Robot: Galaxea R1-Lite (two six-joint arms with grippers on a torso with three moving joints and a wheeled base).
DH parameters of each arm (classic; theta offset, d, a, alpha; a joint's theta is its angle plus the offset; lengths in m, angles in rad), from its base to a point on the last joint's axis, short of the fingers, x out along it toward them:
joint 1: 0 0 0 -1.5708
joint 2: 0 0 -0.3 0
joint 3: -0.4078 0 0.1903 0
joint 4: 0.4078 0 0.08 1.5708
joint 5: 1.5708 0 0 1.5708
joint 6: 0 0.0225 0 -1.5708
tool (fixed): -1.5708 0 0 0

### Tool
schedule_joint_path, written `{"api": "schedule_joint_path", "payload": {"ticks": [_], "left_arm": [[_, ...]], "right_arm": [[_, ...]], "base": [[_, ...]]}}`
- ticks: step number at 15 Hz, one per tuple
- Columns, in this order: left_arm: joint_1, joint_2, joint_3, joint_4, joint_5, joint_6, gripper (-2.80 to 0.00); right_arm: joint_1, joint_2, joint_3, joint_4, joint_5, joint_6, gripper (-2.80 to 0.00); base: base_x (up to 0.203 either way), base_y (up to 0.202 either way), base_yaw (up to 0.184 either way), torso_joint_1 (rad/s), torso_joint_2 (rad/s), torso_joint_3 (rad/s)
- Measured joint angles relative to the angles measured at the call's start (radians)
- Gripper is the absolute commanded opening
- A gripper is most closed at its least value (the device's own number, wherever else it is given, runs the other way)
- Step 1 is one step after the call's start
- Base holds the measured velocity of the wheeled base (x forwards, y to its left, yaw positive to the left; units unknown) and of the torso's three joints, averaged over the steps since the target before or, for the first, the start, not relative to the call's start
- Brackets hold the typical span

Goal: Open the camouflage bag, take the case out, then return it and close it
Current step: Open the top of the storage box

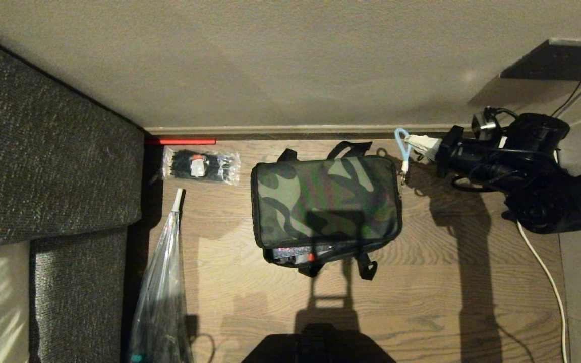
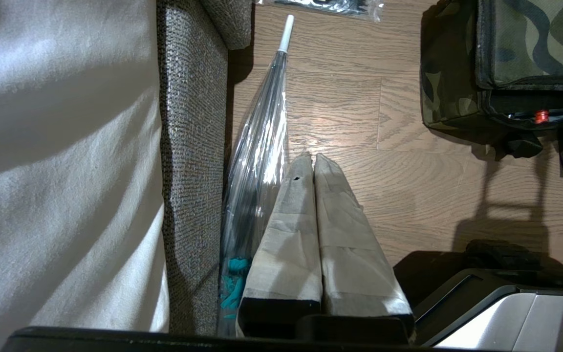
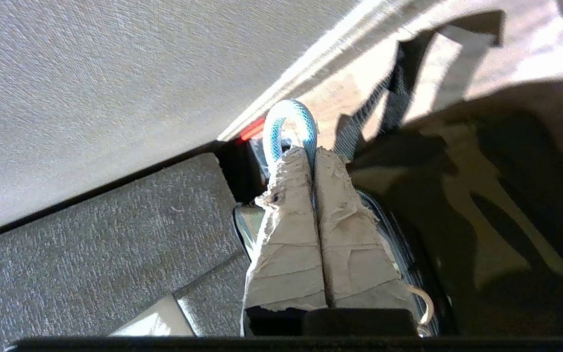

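The camouflage bag [image 1: 326, 199] lies flat on the wooden floor with its green lid facing up; it also shows in the left wrist view [image 2: 530, 44]. Along its near side the lid gapes, and the case's dark edge with a small red dot [image 1: 310, 257] shows inside. A blue cord loop [image 1: 401, 141] hangs off the zip at the bag's far right corner. My right gripper [image 1: 414, 143] reaches in from the right and is shut on that loop [image 3: 289, 112], fingertips [image 3: 301, 161] pressed together. My left gripper [image 2: 313, 156] is parked high beside the sofa, shut and empty.
A dark sofa [image 1: 43, 166] fills the left. A folded clear umbrella [image 1: 162, 282] lies along it, and a bag of black cable ties [image 1: 199, 165] sits by the wall skirting [image 1: 295, 130]. A white cable [image 1: 547, 282] runs down the right side.
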Motion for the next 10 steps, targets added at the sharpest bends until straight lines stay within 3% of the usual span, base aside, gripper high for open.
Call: {"api": "schedule_joint_path", "payload": {"ticks": [10], "left_arm": [[0.0, 0.0, 0.0, 0.0, 0.0, 0.0, -2.8]], "right_arm": [[0.004, 0.053, -0.096, -0.01, -0.001, -0.023, -2.8]], "base": [[0.0, 0.0, 0.0, 0.0, 0.0, 0.0]]}}
